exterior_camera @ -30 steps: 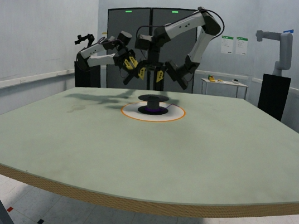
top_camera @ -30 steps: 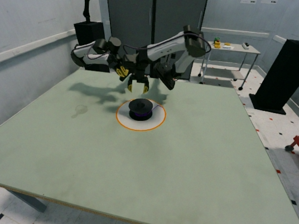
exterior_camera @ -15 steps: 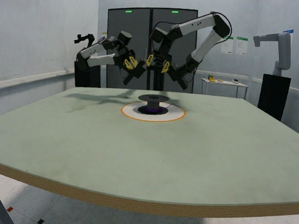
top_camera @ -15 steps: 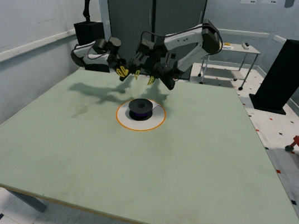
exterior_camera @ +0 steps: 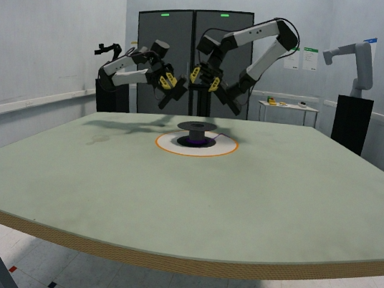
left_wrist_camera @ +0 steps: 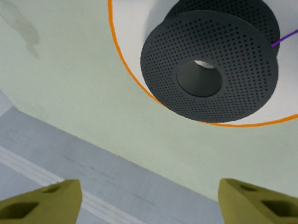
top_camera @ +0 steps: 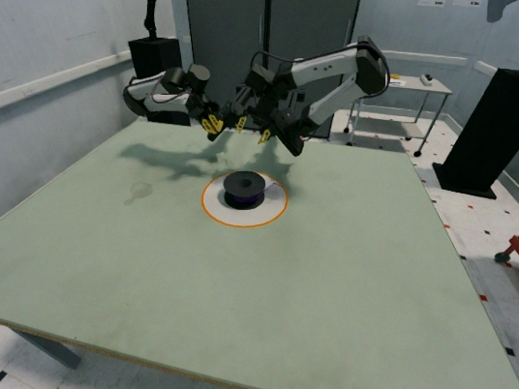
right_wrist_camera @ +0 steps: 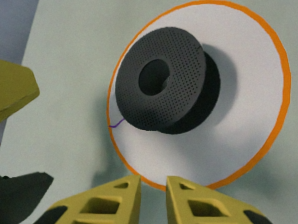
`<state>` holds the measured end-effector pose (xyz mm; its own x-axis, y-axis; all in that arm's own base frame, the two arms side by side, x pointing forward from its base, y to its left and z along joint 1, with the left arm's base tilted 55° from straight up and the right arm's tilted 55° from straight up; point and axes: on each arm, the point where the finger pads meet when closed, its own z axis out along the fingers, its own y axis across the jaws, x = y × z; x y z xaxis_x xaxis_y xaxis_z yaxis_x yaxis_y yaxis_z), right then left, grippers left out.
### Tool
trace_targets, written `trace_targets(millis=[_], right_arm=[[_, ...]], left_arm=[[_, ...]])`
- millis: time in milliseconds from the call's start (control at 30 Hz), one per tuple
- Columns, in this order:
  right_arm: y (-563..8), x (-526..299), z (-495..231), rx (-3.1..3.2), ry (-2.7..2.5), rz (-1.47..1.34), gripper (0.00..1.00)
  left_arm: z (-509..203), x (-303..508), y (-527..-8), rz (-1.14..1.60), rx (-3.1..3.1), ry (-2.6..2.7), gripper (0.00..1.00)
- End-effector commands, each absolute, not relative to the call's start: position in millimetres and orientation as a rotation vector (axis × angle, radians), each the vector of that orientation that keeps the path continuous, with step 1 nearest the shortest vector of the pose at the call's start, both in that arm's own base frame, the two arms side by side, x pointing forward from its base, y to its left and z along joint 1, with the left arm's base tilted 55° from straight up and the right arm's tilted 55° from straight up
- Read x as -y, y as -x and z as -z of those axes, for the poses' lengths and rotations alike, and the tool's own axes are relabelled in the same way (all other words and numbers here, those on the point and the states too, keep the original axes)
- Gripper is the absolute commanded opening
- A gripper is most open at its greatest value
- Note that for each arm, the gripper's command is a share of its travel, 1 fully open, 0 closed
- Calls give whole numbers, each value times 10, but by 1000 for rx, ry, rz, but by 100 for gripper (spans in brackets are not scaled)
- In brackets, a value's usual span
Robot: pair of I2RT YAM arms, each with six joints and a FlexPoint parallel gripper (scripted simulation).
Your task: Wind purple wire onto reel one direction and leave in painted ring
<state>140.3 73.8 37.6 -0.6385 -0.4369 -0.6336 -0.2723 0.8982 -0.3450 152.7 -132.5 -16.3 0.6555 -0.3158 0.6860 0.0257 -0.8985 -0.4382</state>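
The black reel (top_camera: 234, 184) (exterior_camera: 186, 126) (left_wrist_camera: 155, 65) (right_wrist_camera: 185, 75) lies flat on a flange inside the orange painted ring (top_camera: 244, 226) (exterior_camera: 200, 156) (right_wrist_camera: 286, 75). Purple wire (left_wrist_camera: 285, 38) (right_wrist_camera: 116, 124) is wound low on its hub; a short kinked tail runs out past the flange towards the ring's line. My left gripper (top_camera: 251, 137) (exterior_camera: 203, 87) (left_wrist_camera: 149, 187) is wide open and empty, above and behind the reel. My right gripper (top_camera: 216, 131) (exterior_camera: 171, 87) (right_wrist_camera: 153, 184) is nearly shut and empty, with a slim gap between its tips. It touches neither reel nor wire.
The two grippers hang close together over the back of the green table (top_camera: 290, 290) (exterior_camera: 143, 208). The left arm's yellow finger (right_wrist_camera: 17, 90) shows at the edge of the right wrist view. A side table (top_camera: 412, 83) and a dark pedestal (top_camera: 474, 131) stand beyond the table.
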Motion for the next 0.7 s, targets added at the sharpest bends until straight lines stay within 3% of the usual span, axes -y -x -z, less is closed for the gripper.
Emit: trace_targets(millis=[0,667], right_arm=[[-903,-537,-695,-2067,500,632,15],[-903,-537,-695,-2067,500,632,15]], left_arm=[[-21,1419,-1331,1275,-302,2500,74],[-147,1386,-1129,1276,-303,2500,74]])
